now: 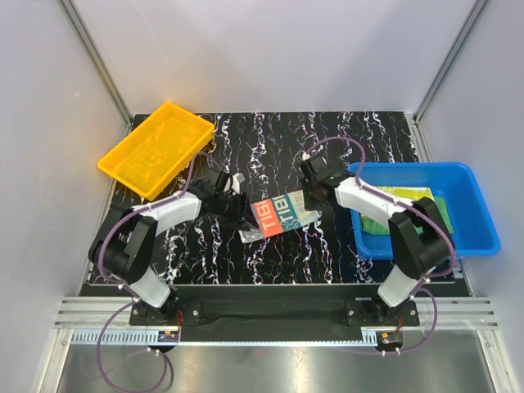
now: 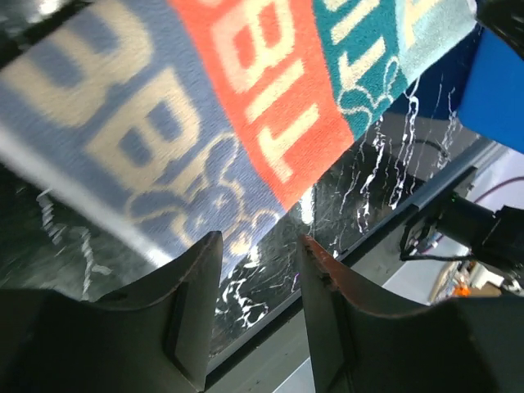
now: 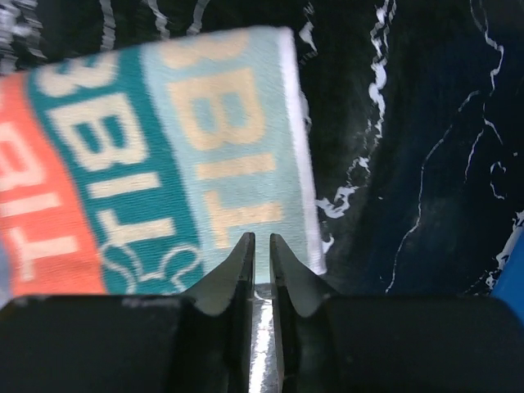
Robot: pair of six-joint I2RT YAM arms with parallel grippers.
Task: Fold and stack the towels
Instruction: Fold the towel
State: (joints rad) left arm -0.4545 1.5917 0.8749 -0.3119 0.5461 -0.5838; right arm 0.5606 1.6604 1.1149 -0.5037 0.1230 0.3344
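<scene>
A printed towel [image 1: 278,217] with pale letters on grey-blue, red-orange and teal bands lies on the black marbled table [image 1: 270,139] between my grippers. Its left corner is flat. My left gripper [image 1: 233,198] is open at that end; in the left wrist view the towel [image 2: 246,98] spreads just beyond the gripper [image 2: 260,246], with nothing between the jaws. My right gripper [image 1: 311,196] is at the pale teal end. In the right wrist view the jaws of this gripper [image 3: 262,239] are drawn to a thin slit on the towel [image 3: 164,147] near its white hem. A green towel [image 1: 381,223] and a yellow towel [image 1: 405,194] lie in the blue bin.
The blue bin [image 1: 483,237] stands at the right edge of the table, close behind my right arm. A yellow tray [image 1: 155,151] sits at the back left. Metal frame rails run along the table's near edge and up both back corners.
</scene>
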